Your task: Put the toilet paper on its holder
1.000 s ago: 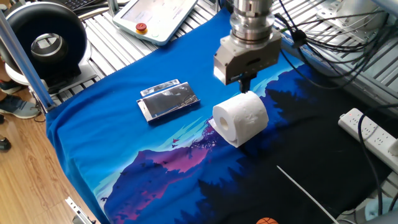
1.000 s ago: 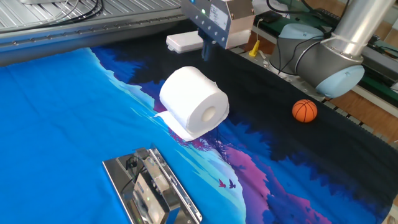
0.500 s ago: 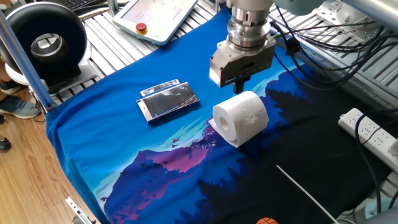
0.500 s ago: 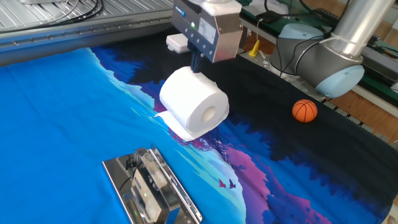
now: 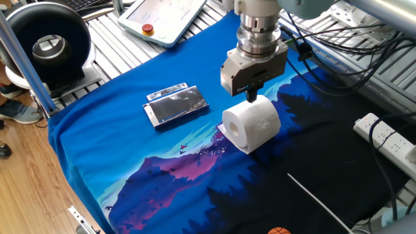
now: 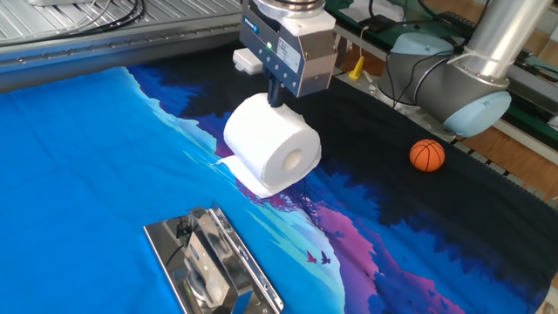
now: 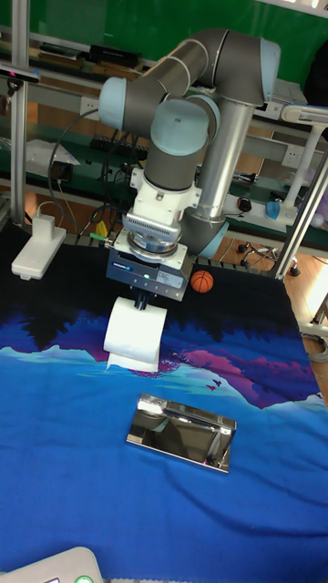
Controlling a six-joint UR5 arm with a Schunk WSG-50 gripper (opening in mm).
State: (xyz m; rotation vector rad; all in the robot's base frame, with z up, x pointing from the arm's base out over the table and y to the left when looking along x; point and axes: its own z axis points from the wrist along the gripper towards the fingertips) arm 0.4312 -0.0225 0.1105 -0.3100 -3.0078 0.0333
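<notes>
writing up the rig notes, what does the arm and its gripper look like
The arm is built of silver-grey metal tubes joined by rounded pale blue-grey caps. A ribbed silver wrist flange carries the gripper, whose boxy body is dark on one face with small green lights and beige on another. Its fingers are short, dark and narrow. Black cables trail behind.
</notes>
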